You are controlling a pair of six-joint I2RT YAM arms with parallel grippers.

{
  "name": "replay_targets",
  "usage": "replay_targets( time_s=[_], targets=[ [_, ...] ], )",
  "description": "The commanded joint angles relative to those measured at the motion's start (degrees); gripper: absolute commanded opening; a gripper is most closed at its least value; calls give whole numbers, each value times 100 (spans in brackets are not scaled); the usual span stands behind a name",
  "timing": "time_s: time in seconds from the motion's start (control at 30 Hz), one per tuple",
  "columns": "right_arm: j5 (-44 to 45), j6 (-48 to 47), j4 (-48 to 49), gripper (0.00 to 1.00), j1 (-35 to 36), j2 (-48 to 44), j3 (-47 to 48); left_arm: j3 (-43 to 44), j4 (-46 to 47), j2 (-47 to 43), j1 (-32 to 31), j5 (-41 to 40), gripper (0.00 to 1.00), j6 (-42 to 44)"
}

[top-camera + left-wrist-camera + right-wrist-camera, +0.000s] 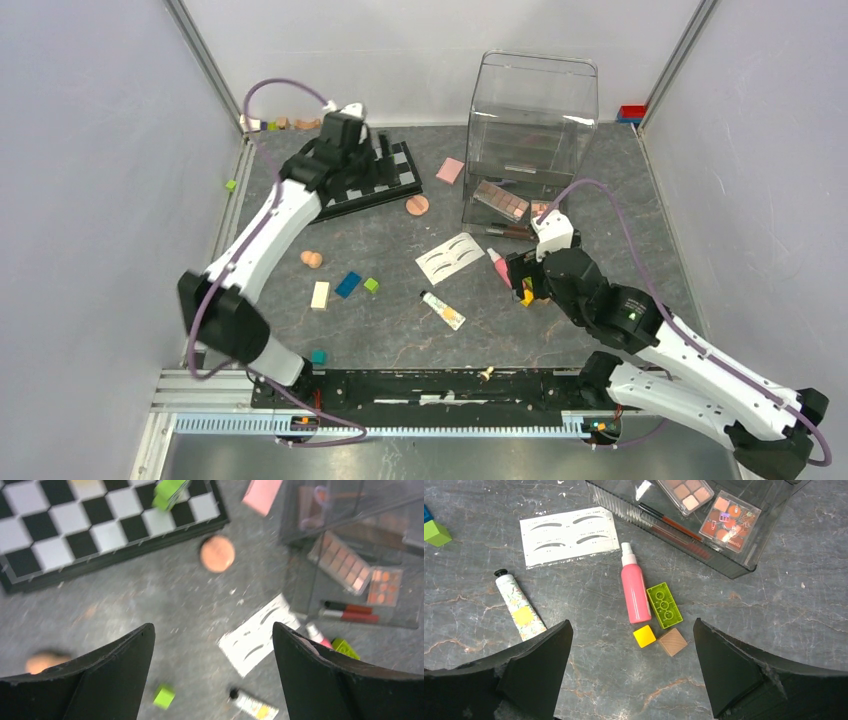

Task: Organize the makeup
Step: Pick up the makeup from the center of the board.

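Top external: right gripper (520, 278) hangs over the pink bottle (498, 266), just in front of the clear box (585, 110). Left gripper (350, 120) is well apart from it, at the back-left over the chessboard (395, 185).

Right wrist: jaws spread wide, nothing between them. The bottle lies flat on the table (774, 630), centred in the gap with its nozzle toward the box. The fingers would close across its width, but I read this as waiting over it.

Concern: the green brick (664, 605) lies against the bottle's side, and the yellow block (644, 636) and wooden block (672, 641) sit just off its base. These are toys, not mine to sort. If I go straight down, one finger likely catches the brick.

Sorted so far, by position: brown palette (684, 492) and orange palette (730, 522) lie in the box's front tray. The box is evidently the destination.

Loose on the table:
- white card (569, 535), just beside the bottle's nozzle
- cream tube (521, 610), near the card
- round sponge (217, 553), by the chessboard
- pink pad (262, 492)
- peach sponge (312, 259), near the left arm

Left wrist: picture blurred. Jaws spread, empty, held high. I take it as on the move, clear of the right arm's work.
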Motion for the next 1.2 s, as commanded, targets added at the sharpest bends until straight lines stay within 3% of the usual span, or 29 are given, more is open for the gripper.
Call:
replay_targets(
  time_s=[0.0,0.37,0.5,0.67,0.83,1.17],
  targets=[
    [-108,47,-199,98,-17,-208,15,1146,350,1085,-175,276,92,334],
    [153,-13,-433,98,-18,-279,248,4403,90,4149,-222,1290,89,912],
    [259,-66,-428,98,-18,-202,267,5197,86,5000,-218,1578,90,1065],
    [308,-135,-456,98,-18,-74,256,5342,511,5561,-269,1744,92,1210],
    [228,-141,-455,98,-20,38,223,5355,1030,5868,-297,1747,100,1264],
    [155,-143,-442,98,-18,126,167,5808,1323,6566,-391,1676,100,1066]
  ],
)
